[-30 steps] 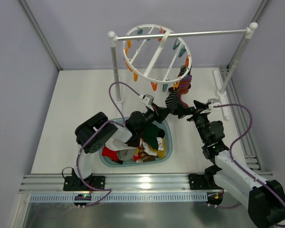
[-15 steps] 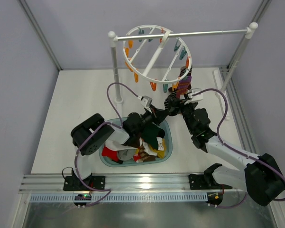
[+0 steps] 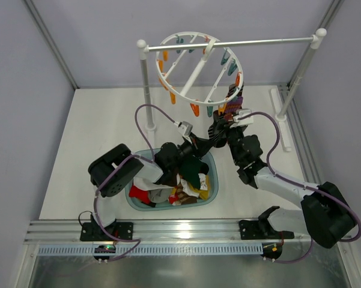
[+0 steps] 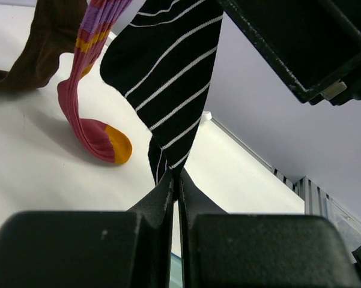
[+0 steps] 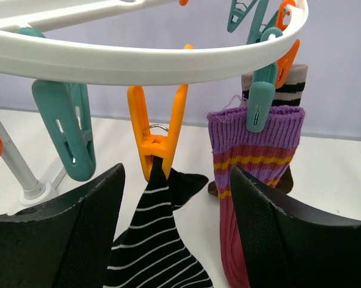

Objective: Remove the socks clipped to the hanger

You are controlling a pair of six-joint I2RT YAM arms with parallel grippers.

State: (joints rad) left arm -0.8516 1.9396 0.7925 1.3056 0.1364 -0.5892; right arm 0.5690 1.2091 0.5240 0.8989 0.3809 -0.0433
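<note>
The white ring hanger [image 3: 198, 67] hangs from a rail, its rim [image 5: 138, 60] lined with orange and teal clips. An orange clip [image 5: 157, 141] pinches the top of a black striped sock [image 5: 150, 252]. My right gripper [image 5: 177, 198] is open just under that clip, with one finger on each side of the sock and not touching it. My left gripper [image 4: 177, 180] is shut on the lower tip of the same sock [image 4: 168, 66]. A teal clip [image 5: 259, 105] holds the purple-red striped sock [image 5: 252, 156], whose orange toe [image 4: 117, 144] hangs free. A dark brown sock [image 4: 48, 42] hangs behind.
A teal basin [image 3: 214, 180] full of loose socks sits on the table below my left arm. The white two-post rail stand [image 3: 258, 42] carries the hanger, with posts at left [image 3: 145, 90] and right [image 3: 300, 72]. Empty clips [image 5: 66, 132] hang along the rim.
My right gripper has swung up and left to the hanger, under the orange clip, and its jaws have narrowed. The left gripper has kept its hold on the striped sock.
</note>
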